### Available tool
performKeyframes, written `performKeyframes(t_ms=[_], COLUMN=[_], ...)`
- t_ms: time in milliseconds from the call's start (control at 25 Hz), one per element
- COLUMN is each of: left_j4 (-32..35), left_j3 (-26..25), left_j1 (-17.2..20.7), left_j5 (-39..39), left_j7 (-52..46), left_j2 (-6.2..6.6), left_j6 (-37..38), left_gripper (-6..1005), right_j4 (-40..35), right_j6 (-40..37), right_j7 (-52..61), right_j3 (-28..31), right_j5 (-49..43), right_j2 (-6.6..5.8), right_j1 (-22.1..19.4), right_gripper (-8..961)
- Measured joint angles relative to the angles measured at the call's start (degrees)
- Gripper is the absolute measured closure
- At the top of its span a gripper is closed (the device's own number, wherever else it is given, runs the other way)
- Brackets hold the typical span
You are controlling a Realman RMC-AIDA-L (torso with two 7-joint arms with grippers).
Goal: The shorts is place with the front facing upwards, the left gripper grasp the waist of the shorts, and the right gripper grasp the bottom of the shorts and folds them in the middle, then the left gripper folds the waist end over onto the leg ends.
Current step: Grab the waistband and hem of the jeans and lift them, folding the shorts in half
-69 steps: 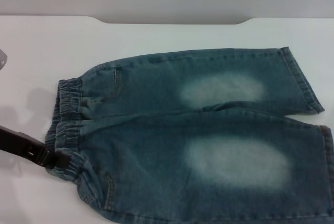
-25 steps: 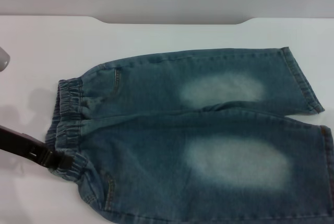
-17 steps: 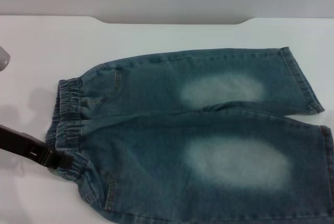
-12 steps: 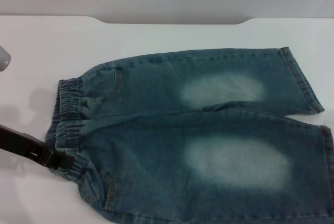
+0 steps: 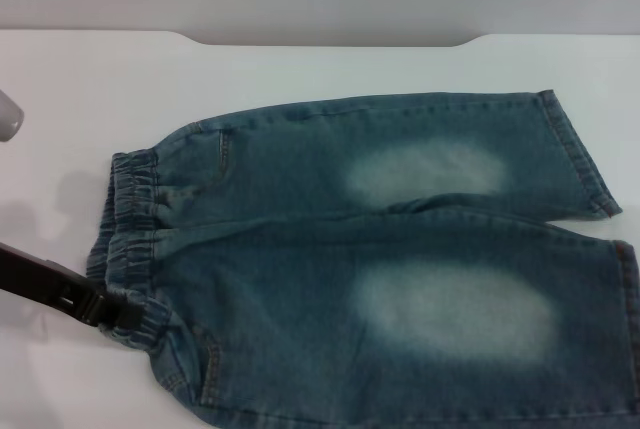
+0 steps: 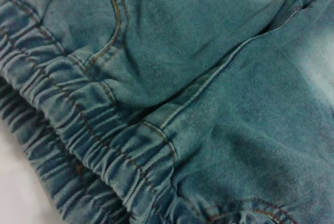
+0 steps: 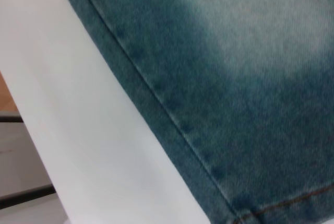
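Observation:
The shorts lie flat on the white table, front up, with two pale faded patches. The waist, a puckered elastic band, is at the left. The leg ends are at the right, and the near one runs out of the picture. My left gripper, a black claw on a black arm, touches the near corner of the waist. The left wrist view shows the gathered waist close up. In the right wrist view I see the shorts' side seam near the bottom hem. The right gripper is out of view.
The table's far edge has a shallow cut-out against a grey wall. A pale rounded object sits at the far left edge. The right wrist view shows the table's edge with floor beyond it.
The left gripper has edged slightly right and toward the near side, pressing into the waist's near corner. The shorts otherwise lie as before.

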Motion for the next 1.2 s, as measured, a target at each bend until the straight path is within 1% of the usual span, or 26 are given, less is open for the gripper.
performKeyframes(t_ms=[680,1200], left_j4=[0.0,0.0], left_j3=[0.1,0.1], left_j1=[0.0,0.0], left_j5=[0.0,0.2], left_j7=[0.3,0.4], left_j2=[0.22,0.35], left_j6=[0.2,0.2], left_gripper=[956,956], right_j4=[-0.1,0.5], right_j6=[0.9,0.2], right_j7=[0.1,0.3], right_j3=[-0.2,-0.4], right_j5=[0.3,0.9], right_j2=[1.38,1.5], right_j1=[1.2,1.2], right_gripper=[643,644])
